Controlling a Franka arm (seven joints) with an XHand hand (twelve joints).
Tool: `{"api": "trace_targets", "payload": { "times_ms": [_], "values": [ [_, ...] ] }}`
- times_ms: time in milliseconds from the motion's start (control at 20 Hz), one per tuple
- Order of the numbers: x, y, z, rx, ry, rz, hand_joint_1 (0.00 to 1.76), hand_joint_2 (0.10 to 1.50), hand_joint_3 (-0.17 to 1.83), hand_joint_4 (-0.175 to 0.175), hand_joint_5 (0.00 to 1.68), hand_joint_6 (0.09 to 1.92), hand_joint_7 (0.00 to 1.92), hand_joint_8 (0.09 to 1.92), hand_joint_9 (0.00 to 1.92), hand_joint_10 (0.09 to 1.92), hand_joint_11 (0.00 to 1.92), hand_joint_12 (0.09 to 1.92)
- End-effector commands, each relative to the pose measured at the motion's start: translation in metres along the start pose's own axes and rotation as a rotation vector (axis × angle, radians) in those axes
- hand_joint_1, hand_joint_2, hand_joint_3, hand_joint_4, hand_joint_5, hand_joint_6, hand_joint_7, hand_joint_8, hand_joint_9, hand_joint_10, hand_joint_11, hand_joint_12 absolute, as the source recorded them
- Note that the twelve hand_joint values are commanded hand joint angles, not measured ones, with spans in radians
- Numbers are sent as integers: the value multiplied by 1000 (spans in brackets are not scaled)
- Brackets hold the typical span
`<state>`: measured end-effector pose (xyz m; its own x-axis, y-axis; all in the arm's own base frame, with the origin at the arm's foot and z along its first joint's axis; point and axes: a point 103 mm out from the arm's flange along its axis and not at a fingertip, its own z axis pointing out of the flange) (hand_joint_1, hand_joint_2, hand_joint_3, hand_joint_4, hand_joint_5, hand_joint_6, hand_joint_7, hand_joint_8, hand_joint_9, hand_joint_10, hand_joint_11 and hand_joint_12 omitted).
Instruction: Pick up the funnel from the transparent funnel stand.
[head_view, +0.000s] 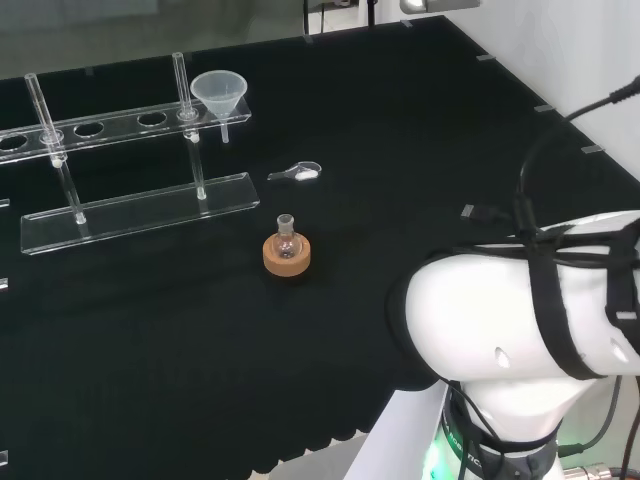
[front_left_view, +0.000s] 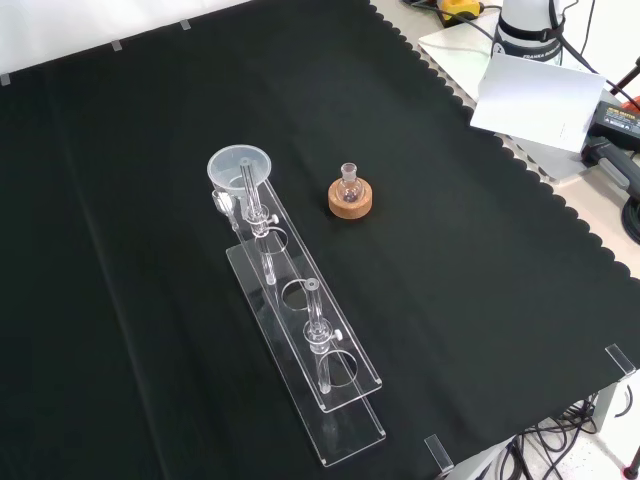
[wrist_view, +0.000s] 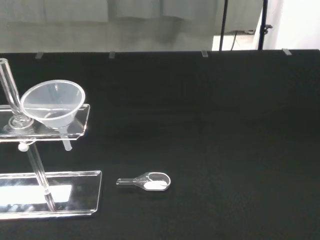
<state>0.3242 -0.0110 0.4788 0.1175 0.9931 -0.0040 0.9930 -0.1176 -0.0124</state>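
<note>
1. Step in hand: approach not yet begun, by the look of it — the funnel (head_view: 219, 96) sits untouched in the end hole of the transparent funnel stand (head_view: 130, 210), cone up, stem hanging through the upper shelf.
2. Location: in the head view the stand runs along the far left part of the worktop (head_view: 400, 200), funnel at the stand's right-hand end. In the front view the funnel (front_left_view: 239, 168) is at the stand's far end, the stand (front_left_view: 300, 340) reaching from there toward the near edge of the worktop.
3. Robot hand: cannot tell whether its fingers are apart or together. The arm's white link (head_view: 520, 320) stands at the near right corner of the head view, well apart from the funnel.
4. Neighbours: an upright clear rod (head_view: 181, 85) rises just beside the funnel; a small flask on a cork ring (head_view: 286, 250) stands apart from the stand, toward the worktop's middle; a small clear scoop (wrist_view: 146, 181) with white powder lies on the cloth near the stand's base.
5. Next move calls for: travel across the worktop to the funnel's end of the stand, fingers brought round the cone rim from the side away from the rod — then a straight lift so the stem clears the hole.
6. Risk, as a judgement: a tilted lift may catch the stem and drag the light stand.
</note>
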Motion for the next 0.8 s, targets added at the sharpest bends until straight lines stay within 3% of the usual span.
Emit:
{"api": "trace_targets", "payload": {
  "times_ms": [50,350,800],
  "values": [
    [-9,42,14,23,18,39,0,1369,64,19,225,87,5,365,97,650,25,1375],
    [5,75,31,63,5,-2,0,1361,62,13,229,87,10,378,103,653,23,1378],
    [46,123,61,134,-20,-140,34,1325,48,8,223,87,9,407,106,656,14,1387]
  ]
}}
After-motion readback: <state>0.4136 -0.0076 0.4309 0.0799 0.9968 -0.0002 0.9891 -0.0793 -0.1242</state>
